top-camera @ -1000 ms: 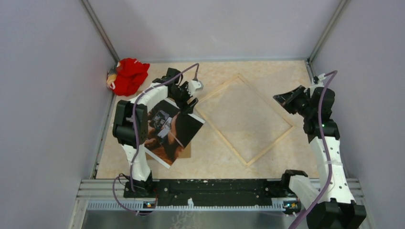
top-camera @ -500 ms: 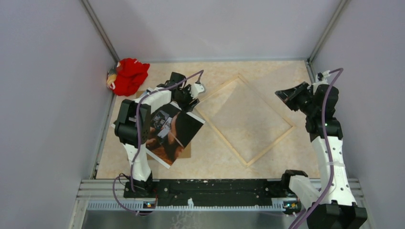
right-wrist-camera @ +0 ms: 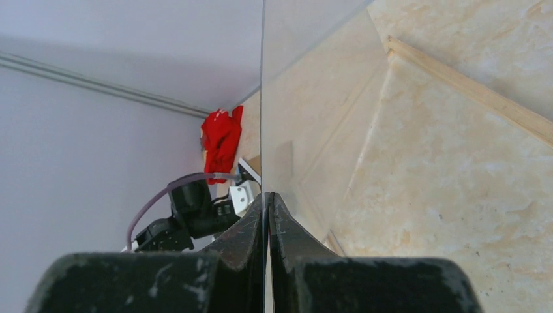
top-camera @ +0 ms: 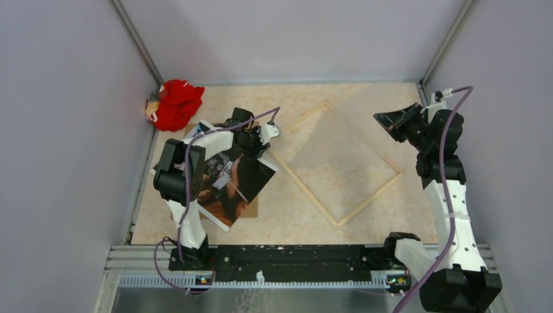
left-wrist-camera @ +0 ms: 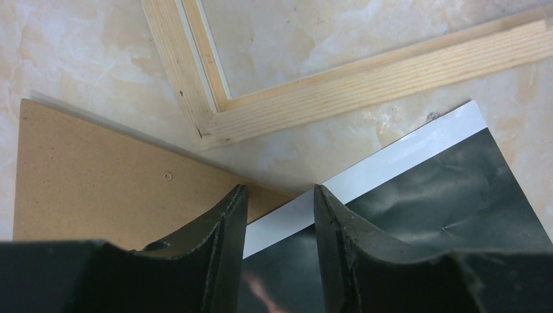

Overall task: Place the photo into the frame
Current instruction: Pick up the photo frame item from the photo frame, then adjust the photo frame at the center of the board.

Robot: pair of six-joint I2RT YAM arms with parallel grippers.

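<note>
the left arm (top-camera: 209,138) covers part of the photo (top-camera: 244,182), which hides most of the brown board (left-wrist-camera: 91,169).

A beige, marble-patterned table (top-camera: 365,104) sits enclosed by 3 plain lavender-grey walls (top-camera: 293,39), joined at the back corners by slim metal posts (top-camera: 135,40). A metal rail (top-camera: 137,255) edges the near side. Light falls soft and even.

At my far left corner, 1 crumpled red cloth bundle (top-camera: 175,104) lies against the grey wall (top-camera: 65,143). The marbled beige table (top-camera: 287,218) carries 1 plain brown backing board (left-wrist-camera: 98,176), lying flat with 1 tiny dimple. On my right, 1 clear pane (right-wrist-camera: 313,91) stands tilted above the table.
</note>
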